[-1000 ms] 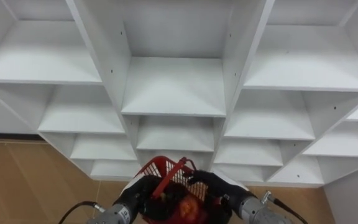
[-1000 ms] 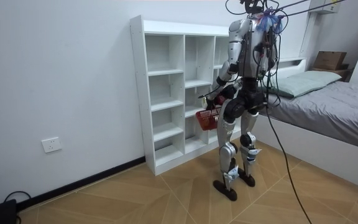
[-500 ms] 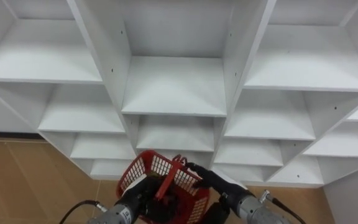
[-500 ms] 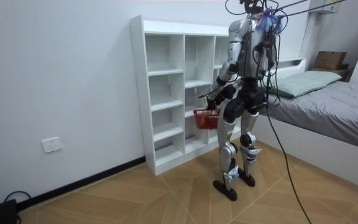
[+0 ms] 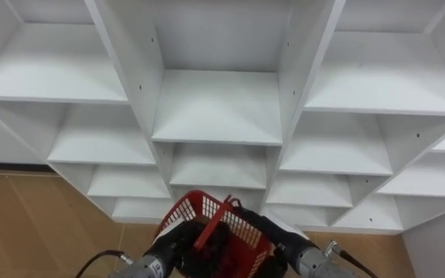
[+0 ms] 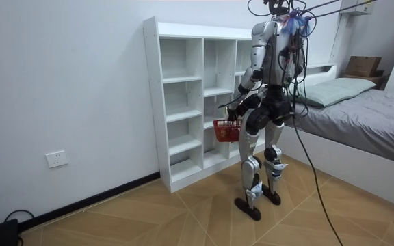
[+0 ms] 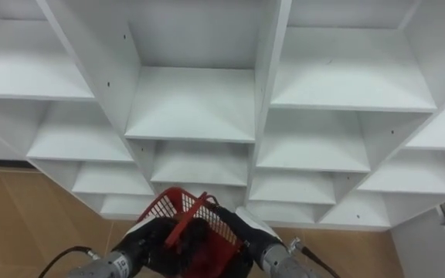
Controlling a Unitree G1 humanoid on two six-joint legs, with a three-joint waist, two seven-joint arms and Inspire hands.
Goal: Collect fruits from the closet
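**Inspector:** What has moved since the earlier frames?

**Assessor:** The red basket was already at hip height and tipped. It is still at hip height and tipped, so its mesh wall faces the head camera. The robot's stance before the closet is unchanged.

**Inspector:** Hands?

**Assessor:** The left hand is over the basket's left side, and the right hand is open by its right rim. The handle is held in the left hand.

**Inspector:** Progress?

**Assessor:** Judged late. The basket is carried just before the hips, apart from the closet. Its interior is dark, so any fruit inside cannot be confirmed. Beyond it, every compartment in sight is bare, so no picking appears to remain here.

**Inspector:** Count?

**Assessor:** One basket, one handle, one hand holding it, one closet. No fruit can be counted on the shelves.
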